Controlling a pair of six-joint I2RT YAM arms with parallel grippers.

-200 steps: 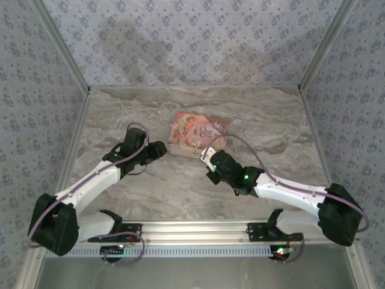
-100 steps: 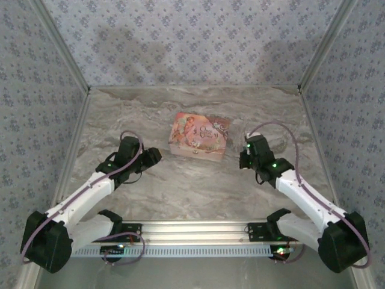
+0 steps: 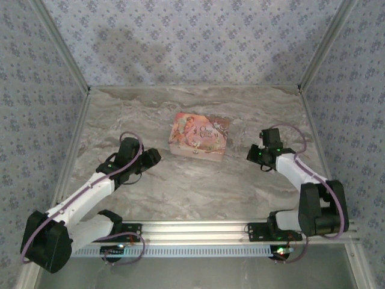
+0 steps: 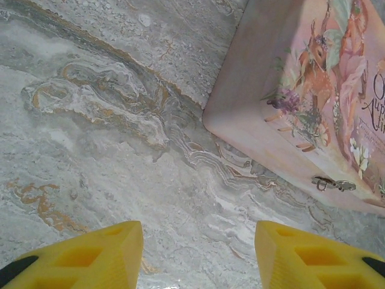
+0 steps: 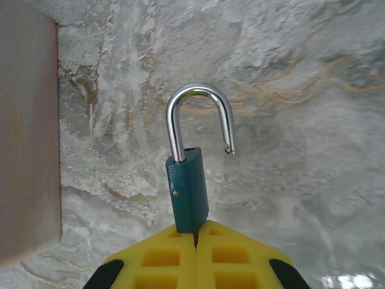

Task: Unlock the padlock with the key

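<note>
Our right claw [image 5: 195,232] is clamped on the key in the lower end of the padlock [image 5: 187,189]. The two yellow pads [image 5: 162,259] meet just below the blue body, so it stands out ahead of the fingertips with the shackle [image 5: 200,96] at the far end. One leg of the shackle sits in the body. The other hangs free, its notched tip clear of the body, so we judge the lock to be open already. Holding it by the key in its bottom leaves the shackle room to swing, but it also covers the end where the keyway is. We therefore see little of the key that sits there.

The padlock is clear of everything but the key and the pads, and the marble table [image 5: 301,150] lies beyond it. The side of the pink box [image 5: 27,138] stands to the left of this claw, apart from the lock.

Our left claw [image 4: 198,247] has its fingers [image 4: 90,253] spread wide, with bare table in the gap between them. The box's corner lies ahead and to the right of it, and a small metal latch [image 4: 334,183] on the box's side wall sits ahead of the right finger. Empty and low beside the box, this claw looks to us to be standing by rather than working.

We judge the task at or near its end, with little left beyond setting the lock down. The grip is on the thin key, so the lock could pivot between the pads if it is moved briskly.
</note>
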